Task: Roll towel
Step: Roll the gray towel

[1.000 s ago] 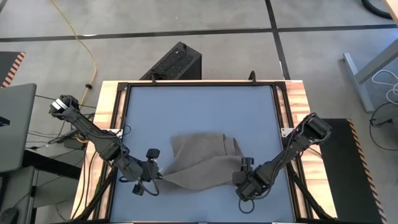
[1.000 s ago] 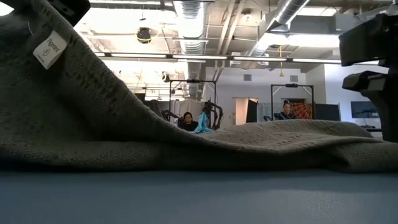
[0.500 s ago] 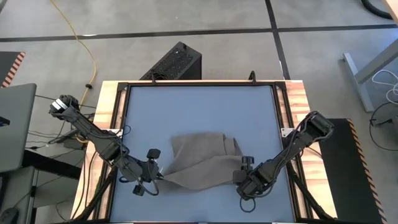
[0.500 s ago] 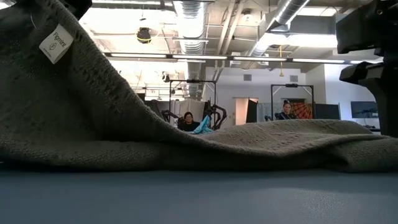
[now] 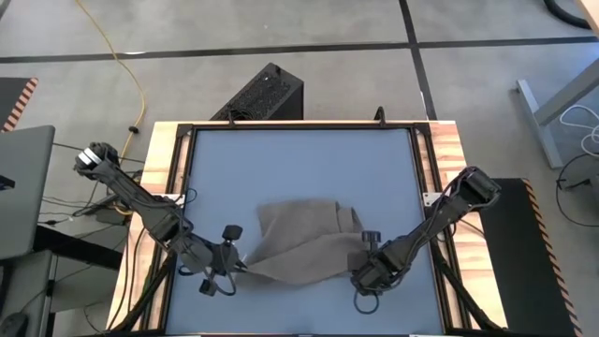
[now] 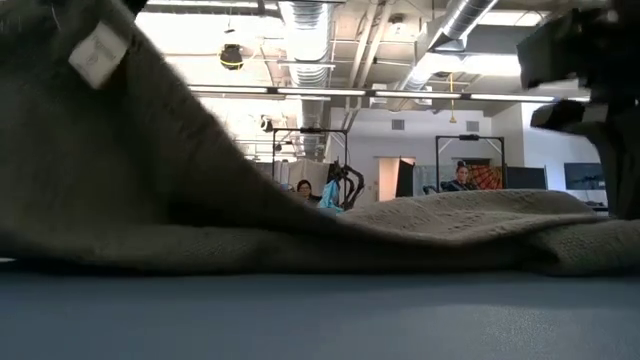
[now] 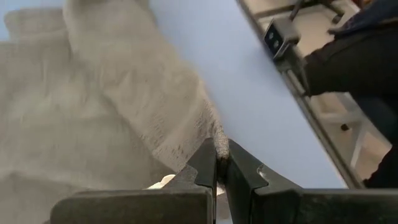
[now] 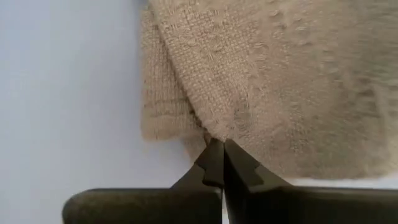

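Right wrist view: right fingers (image 8: 222,149) pinched on the towel (image 8: 280,81) corner, cloth spreading ahead of the tips; left fingers (image 7: 219,163) clamp the opposite corner (only the right low over the desk (image 5: 299,168)). Lift evenly, keeping tension matched, I judge.

desk (image 5: 299,168): blue top, wooden side rails | black box (image 5: 260,94): on floor beyond the desk's far edge | yellow cable (image 5: 131,65): on floor, far-left | two people (image 6: 458,180): seated in room behind
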Available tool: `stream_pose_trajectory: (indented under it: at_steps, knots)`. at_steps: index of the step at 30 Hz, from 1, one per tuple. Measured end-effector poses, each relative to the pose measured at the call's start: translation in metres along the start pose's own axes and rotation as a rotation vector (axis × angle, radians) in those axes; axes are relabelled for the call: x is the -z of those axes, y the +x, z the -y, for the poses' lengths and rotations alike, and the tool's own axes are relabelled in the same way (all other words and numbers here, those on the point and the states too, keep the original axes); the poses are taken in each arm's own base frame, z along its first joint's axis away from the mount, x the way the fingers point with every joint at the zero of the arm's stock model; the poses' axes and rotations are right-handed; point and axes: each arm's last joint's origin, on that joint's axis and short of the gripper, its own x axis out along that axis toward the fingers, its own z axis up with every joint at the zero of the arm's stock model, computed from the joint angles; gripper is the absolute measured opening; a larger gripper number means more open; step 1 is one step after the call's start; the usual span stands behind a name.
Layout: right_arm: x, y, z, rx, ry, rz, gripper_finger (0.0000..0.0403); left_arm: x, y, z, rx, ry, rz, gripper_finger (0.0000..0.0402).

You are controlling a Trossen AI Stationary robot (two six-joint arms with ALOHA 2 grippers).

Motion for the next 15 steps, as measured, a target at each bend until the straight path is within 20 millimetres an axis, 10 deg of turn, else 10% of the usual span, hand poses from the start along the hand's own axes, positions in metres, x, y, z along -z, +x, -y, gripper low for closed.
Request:
stream_pose_trajectory:
  at_steps: [6,15]
  knots:
    - [-0.025,-0.06,0.004,0.062,-0.077,-0.039,0.001,-0.024,-0.035,0.001,0.015,0.026,0.175,0.0]
    - [-0.062,-0.208,0.016,0.136,-0.205,0.368,0.0008,-0.059,-0.115,-0.002,-0.038,0.106,0.51,0.0]
